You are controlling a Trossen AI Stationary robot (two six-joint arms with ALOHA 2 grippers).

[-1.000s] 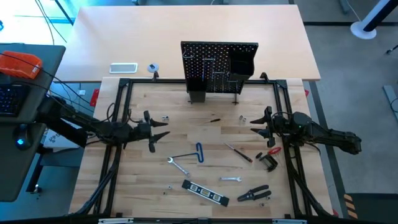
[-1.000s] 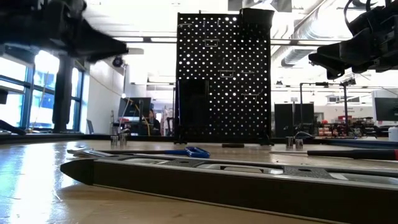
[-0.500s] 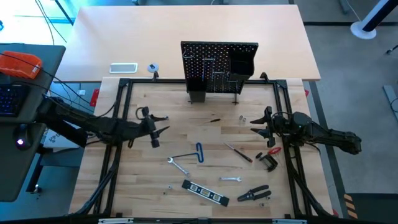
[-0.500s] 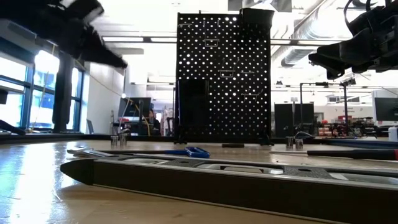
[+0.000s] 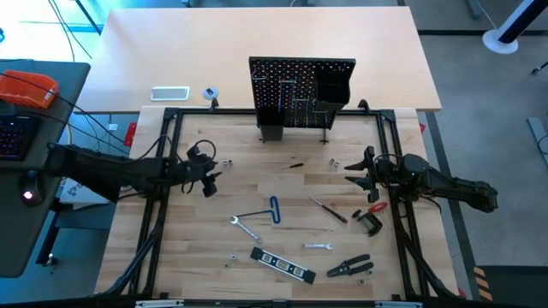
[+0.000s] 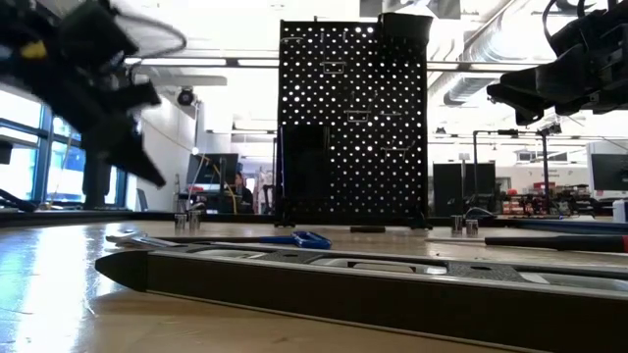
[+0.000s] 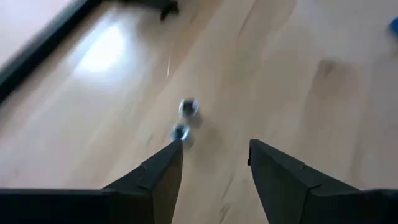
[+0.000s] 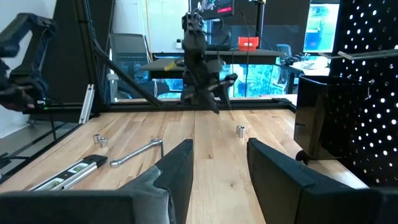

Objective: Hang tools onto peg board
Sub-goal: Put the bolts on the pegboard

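Observation:
The black peg board (image 5: 301,90) stands upright at the table's far middle, with a box bin on its right side. The tools lie on the wood in front of it: a blue-handled bent key (image 5: 272,210), silver wrenches (image 5: 247,228), a thin screwdriver (image 5: 328,210), a black level (image 5: 282,265), black-handled pliers (image 5: 349,267) and a red-and-black clamp (image 5: 370,218). My left gripper (image 5: 212,175) is open, tipped down over two small silver sockets (image 7: 185,118) at the table's left. My right gripper (image 5: 353,174) is open and empty at the right, above the table.
A white tray (image 5: 169,93) and a small tape roll (image 5: 211,93) lie on the far table, left of the peg board. Two more small sockets (image 5: 334,162) stand near my right gripper. A black frame (image 5: 167,171) borders the work area.
My left gripper has gone a little toward the table's far left and has tipped its fingers down toward the two small sockets. Its fingers stay open. My right gripper has kept still, and no tool has moved.

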